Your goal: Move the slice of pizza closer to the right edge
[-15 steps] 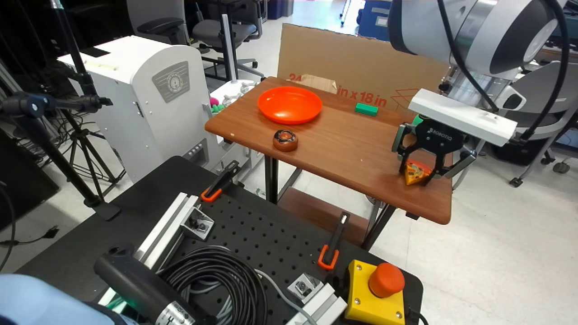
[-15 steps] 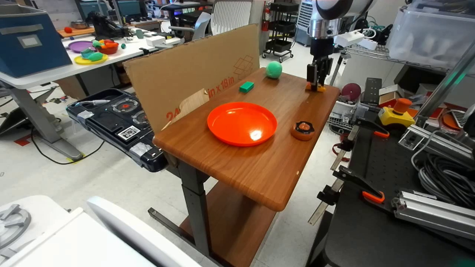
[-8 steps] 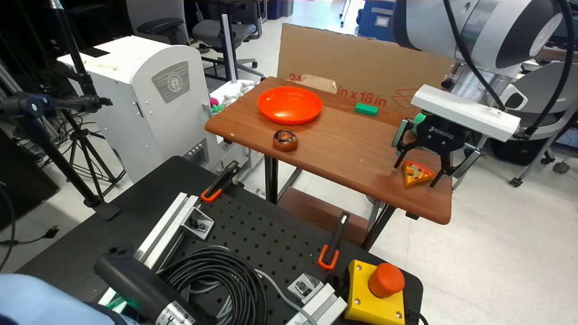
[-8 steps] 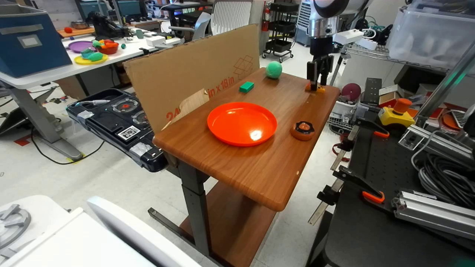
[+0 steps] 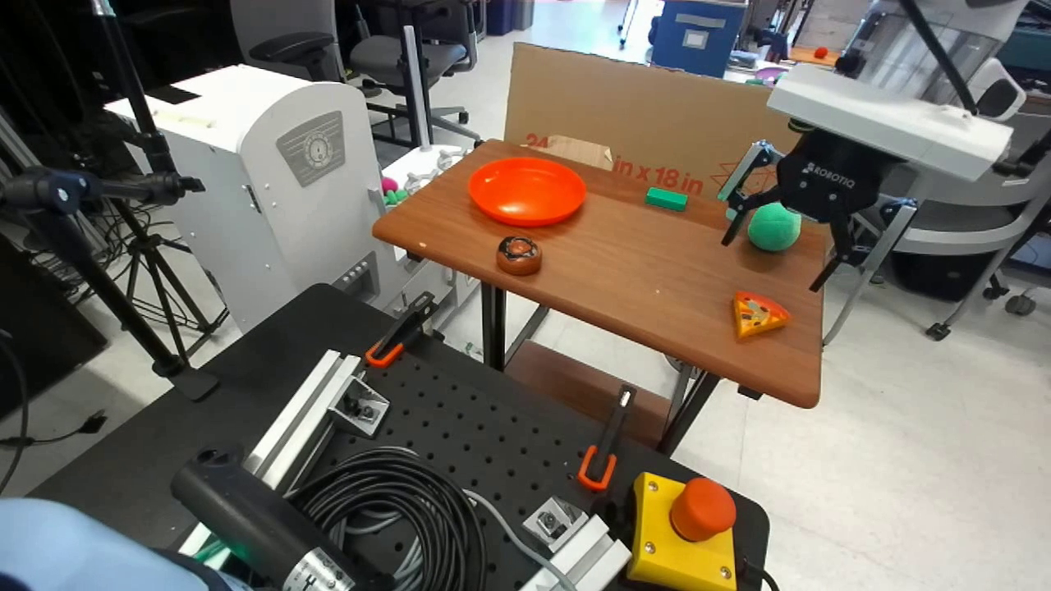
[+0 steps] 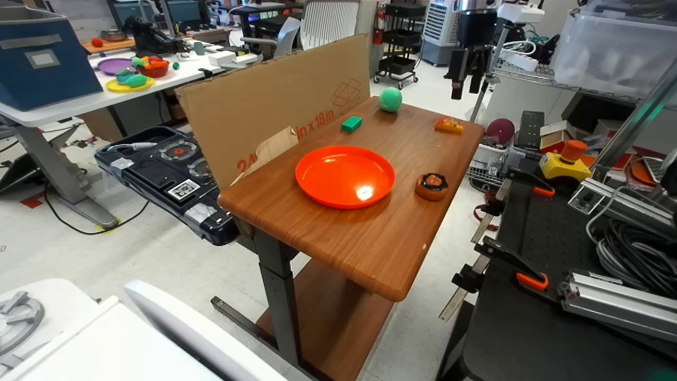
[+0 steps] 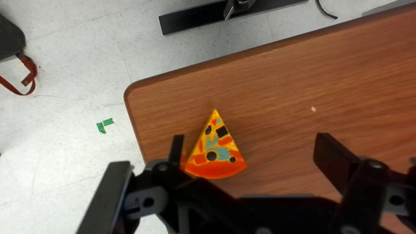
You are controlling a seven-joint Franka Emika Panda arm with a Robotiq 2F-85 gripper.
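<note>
The slice of pizza (image 5: 759, 314), an orange-yellow wedge with red and dark spots, lies flat on the wooden tabletop near its short right edge (image 5: 820, 358). In the wrist view the slice (image 7: 216, 151) points its tip at the long rim, with a strip of bare wood between it and the short rim (image 7: 134, 125). My gripper (image 5: 772, 264) hangs in the air above the table, fingers wide apart and nothing between them. From the wrist, the gripper (image 7: 249, 143) looks down on the slice, which appears closer to one finger (image 7: 177, 148).
A green ball (image 5: 774, 227) sits behind the slice, near the gripper in that exterior view. Further along the table are a green block (image 5: 666, 199), an orange plate (image 5: 527, 191) and a brown ring-shaped toy (image 5: 519, 255). A cardboard sheet (image 6: 280, 100) stands along one long side.
My gripper was around the slice at the table a second ago. Its fingers have spread, letting go, and it has risen clear. The slice has stayed in place.
</note>
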